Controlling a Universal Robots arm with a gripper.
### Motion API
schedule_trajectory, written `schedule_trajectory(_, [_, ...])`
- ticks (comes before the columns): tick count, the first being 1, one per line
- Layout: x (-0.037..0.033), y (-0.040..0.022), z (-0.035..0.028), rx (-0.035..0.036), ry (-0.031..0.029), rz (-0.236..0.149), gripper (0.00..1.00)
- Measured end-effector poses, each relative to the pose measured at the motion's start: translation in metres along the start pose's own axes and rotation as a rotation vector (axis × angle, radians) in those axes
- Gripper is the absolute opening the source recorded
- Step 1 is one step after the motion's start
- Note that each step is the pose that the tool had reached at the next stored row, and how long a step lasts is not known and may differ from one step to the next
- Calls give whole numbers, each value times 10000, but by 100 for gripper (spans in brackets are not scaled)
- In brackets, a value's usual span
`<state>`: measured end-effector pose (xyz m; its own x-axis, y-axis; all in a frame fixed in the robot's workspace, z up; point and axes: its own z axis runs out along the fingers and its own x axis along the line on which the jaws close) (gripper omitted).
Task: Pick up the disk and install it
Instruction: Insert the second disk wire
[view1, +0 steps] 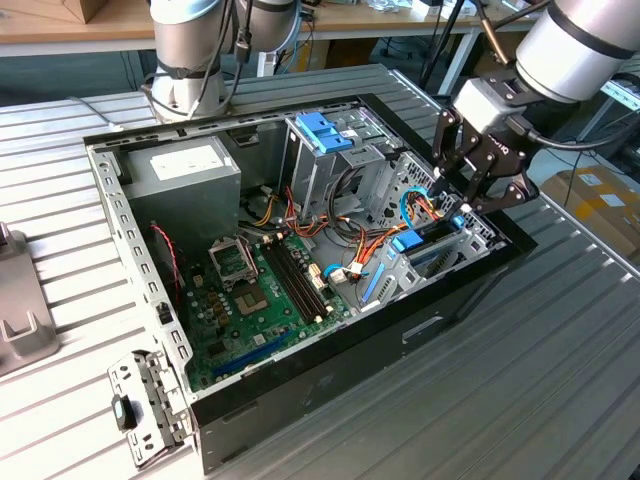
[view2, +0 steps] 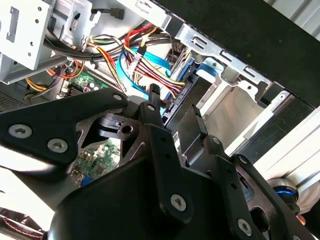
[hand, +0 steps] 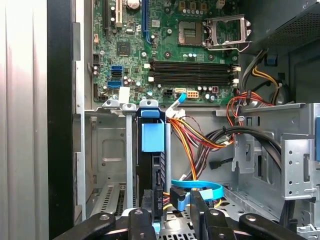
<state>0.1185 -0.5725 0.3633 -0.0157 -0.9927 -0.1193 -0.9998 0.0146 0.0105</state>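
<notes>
Here, in the first wrist view, the gripper (hand: 172, 210) is seen with its black fingers (hand: 150, 202) open around the near edge of the disk (hand: 152, 165), which stands on edge in the metal drive bay (hand: 107, 165) with its light blue carrier tab uppermost. Just beside it a light blue cable (hand: 197, 186) is looped among orange and red wires, and farther off the motherboard (hand: 165, 40) is laid out. In the exterior view the gripper (view1: 455, 200) is lowered into the open computer case (view1: 120, 210) at the exterior view's right, with the power supply (view1: 185, 175) well apart at the far corner.
</notes>
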Motion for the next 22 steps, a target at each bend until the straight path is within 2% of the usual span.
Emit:
schedule_trajectory(10, [13, 0, 20, 0, 1, 0, 42])
schedule_trajectory(11, [13, 0, 21, 0, 1, 0, 40])
schedule_trajectory(12, [13, 0, 21, 0, 1, 0, 27])
schedule_trajectory(13, [13, 0, 21, 0, 1, 0, 27])
schedule_trajectory(15, [13, 0, 21, 0, 0, 0, 16])
schedule_trajectory(22, [14, 0, 22, 0, 0, 0, 16])
